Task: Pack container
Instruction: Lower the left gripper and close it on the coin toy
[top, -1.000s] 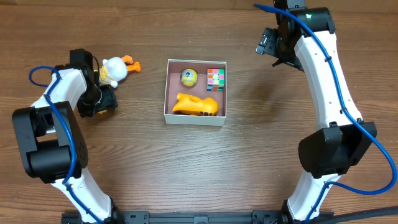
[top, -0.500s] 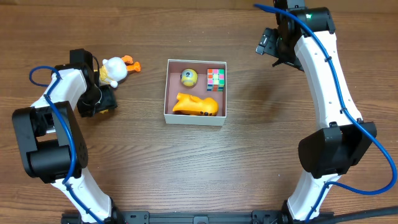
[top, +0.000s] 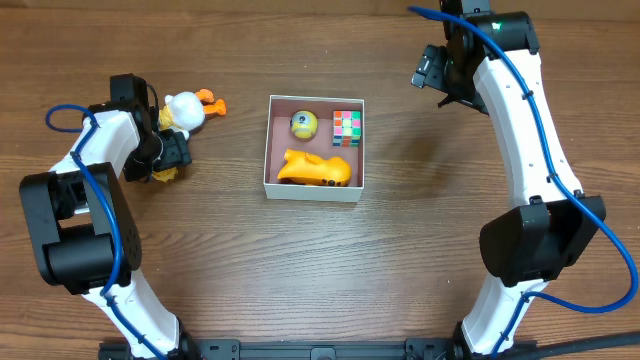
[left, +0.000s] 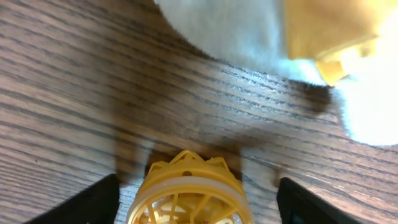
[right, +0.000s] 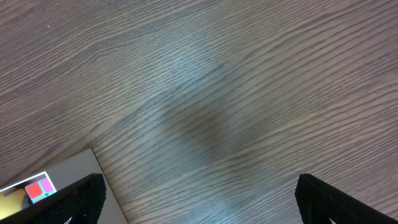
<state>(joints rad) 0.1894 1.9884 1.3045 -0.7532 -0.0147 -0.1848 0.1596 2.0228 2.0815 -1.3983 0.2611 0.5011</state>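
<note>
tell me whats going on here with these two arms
Two robot arms are packing toys into the container. It already holds a yellow ball, a colour cube and an orange toy. The left gripper is open on either side of a yellow lattice toy on the table, beside a white plush duck. The right gripper hangs open and empty.

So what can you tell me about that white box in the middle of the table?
The box is square, shallow and open-topped, with thin white walls and a dull pinkish-brown floor. It sits flat on the wooden table, between the left arm and the right arm, neither touching it. Inside lie a yellow-green ball, a many-coloured cube and an orange-yellow toy.
</note>
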